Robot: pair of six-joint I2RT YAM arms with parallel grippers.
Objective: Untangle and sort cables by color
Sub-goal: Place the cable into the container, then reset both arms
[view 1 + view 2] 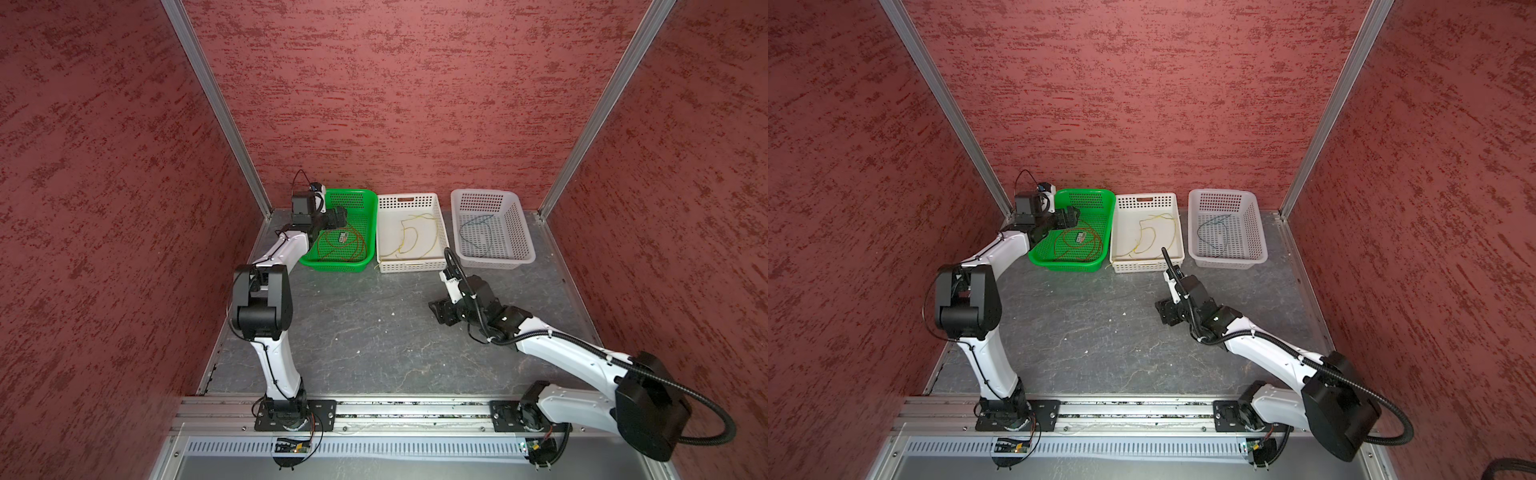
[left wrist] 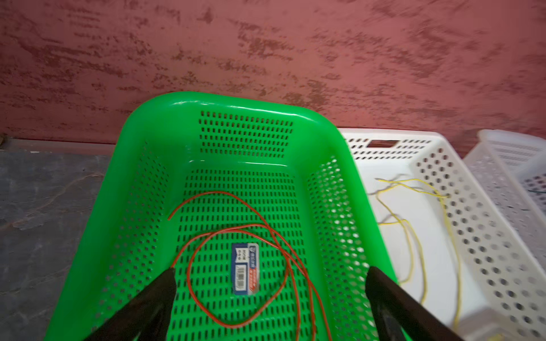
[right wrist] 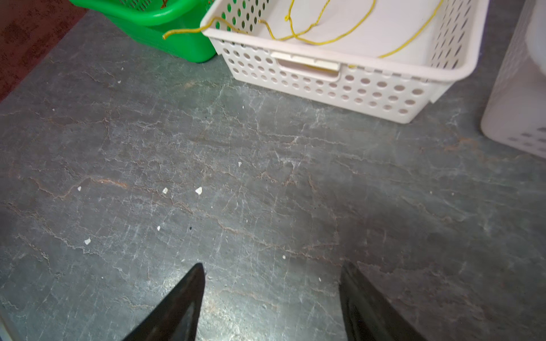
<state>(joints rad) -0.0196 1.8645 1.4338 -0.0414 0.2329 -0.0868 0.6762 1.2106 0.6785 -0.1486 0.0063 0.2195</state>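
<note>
At the left we see the left gripper (image 2: 271,269) hovering over the far half of the green basket (image 2: 236,102). Its two black fingers are spread wide and nothing is clamped between them. Inside that basket the red cables (image 2: 212,192) lie in loose overlapping loops on the perforated floor, circling a small printed label (image 2: 245,268). One red strand runs up to the tip of one finger, and we cannot tell whether it touches. Just beside the green basket stands the white basket (image 3: 325,88) with round holes in its walls. The yellow cables (image 3: 322,43) curl across its plain floor, and one yellow end (image 3: 177,32) hangs out over the near corner on the green basket's side. In front of this basket, nearer to us and well apart from all the cables, the right gripper (image 3: 273,265) is held low over the bare grey table (image 3: 266,177), its fingers parted wide with only tabletop showing between them. At the far right of the row sits a pale mesh basket (image 1: 492,195), slightly apart from the white one. A single blue-green cable (image 1: 476,220) lies in it, bent into an open loop.
</note>
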